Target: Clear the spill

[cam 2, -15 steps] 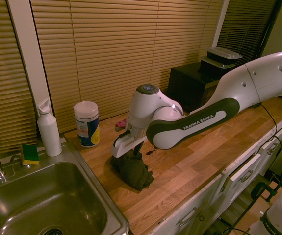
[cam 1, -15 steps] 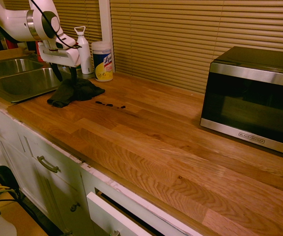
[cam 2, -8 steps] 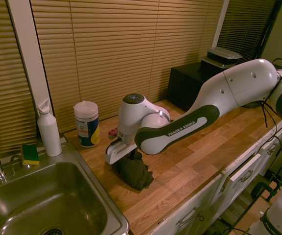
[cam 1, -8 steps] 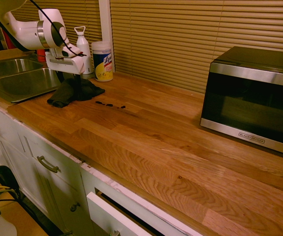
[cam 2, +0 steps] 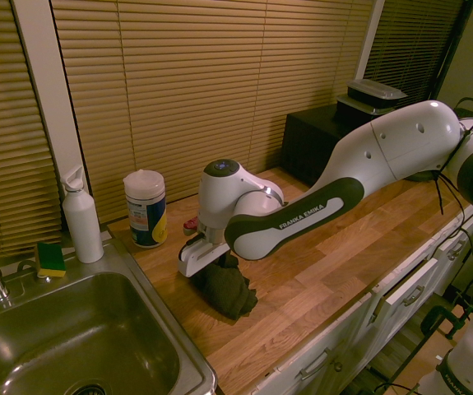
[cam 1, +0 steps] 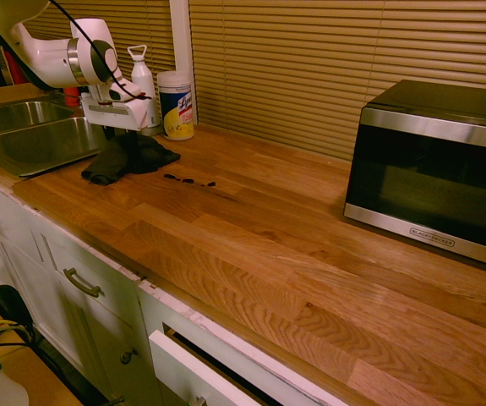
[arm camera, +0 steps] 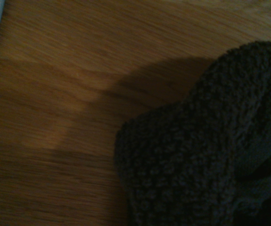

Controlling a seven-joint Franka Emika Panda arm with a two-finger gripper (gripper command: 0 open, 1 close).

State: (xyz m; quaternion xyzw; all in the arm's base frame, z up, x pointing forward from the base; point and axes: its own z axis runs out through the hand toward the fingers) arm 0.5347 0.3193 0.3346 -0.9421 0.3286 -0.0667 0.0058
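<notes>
The spill [cam 1: 188,180] is a short line of tiny dark specks on the wooden counter, just right of a crumpled dark cloth [cam 1: 128,159]. My gripper [cam 1: 129,142] points straight down into the top of that cloth, near the sink's edge. The second exterior view shows the gripper [cam 2: 218,265] pressed into the cloth [cam 2: 226,290], and the arm hides the spill there. In the wrist view the cloth [arm camera: 206,150] fills the lower right, lying on bare wood.
A steel sink [cam 1: 10,161] lies just left of the cloth. A wipes canister [cam 1: 176,104] and a white bottle [cam 1: 144,85] stand behind it by the blinds. A sponge [cam 2: 51,257] sits on the sink rim. A microwave [cam 1: 433,165] stands far right.
The hand has come down and shifted slightly toward the wall, ending on top of the cloth. Cloth and spill lie where they were.
</notes>
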